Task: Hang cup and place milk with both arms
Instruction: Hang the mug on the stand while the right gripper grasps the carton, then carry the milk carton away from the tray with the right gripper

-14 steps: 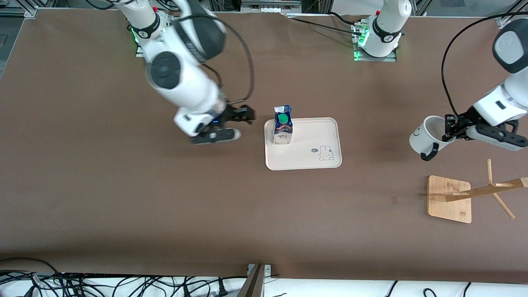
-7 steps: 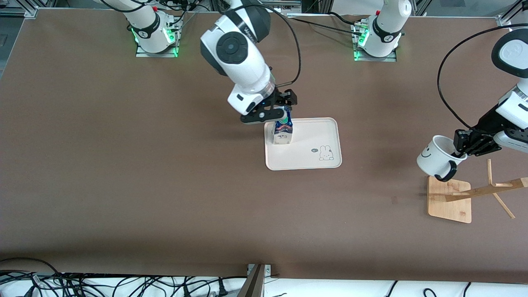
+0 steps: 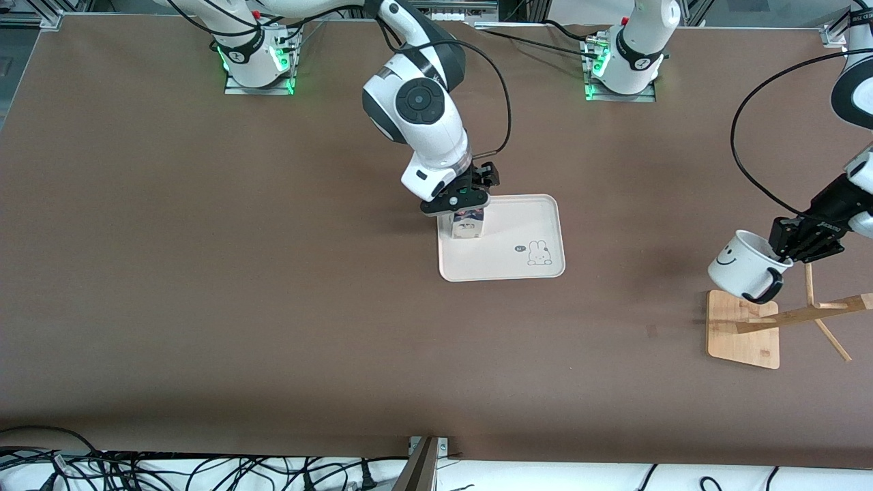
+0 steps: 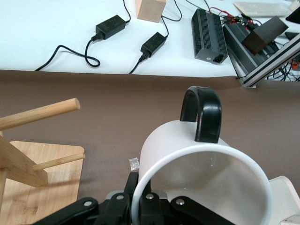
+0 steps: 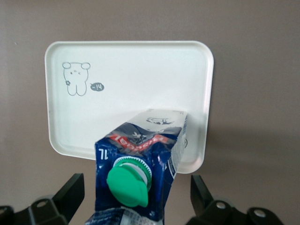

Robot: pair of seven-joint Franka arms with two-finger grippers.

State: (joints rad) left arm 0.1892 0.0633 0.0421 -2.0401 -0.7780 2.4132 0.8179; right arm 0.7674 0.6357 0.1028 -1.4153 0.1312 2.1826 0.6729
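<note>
I have the left gripper [image 3: 794,247] up in the air over the table at the left arm's end, just above the wooden rack [image 3: 743,329], its fingers pinching the rim of the cup [image 3: 743,266]. The cup hangs tilted, smiley face toward the middle of the table, black handle [image 3: 767,290] on its lower side — right over the top edge of the rack's flat base. In the left wrist view I look down into the cup's open mouth [image 4: 201,187], the handle [image 4: 202,115] sticking up past the rim, and a bare wooden peg [image 4: 40,114] of the rack just beside it, not touching.

The right gripper [image 3: 462,198] sits over the milk [image 3: 467,225], which stands upright on the tray [image 3: 525,235] at the tray's corner nearest the right arm's base. The right wrist view shows the fingers [image 5: 69,194] spread wide, one on each side of the carton [image 5: 140,164] with a clear gap to it (green cap facing the camera) — not gripping

The tray carries a small rabbit drawing [image 3: 539,252] toward its near edge
</note>
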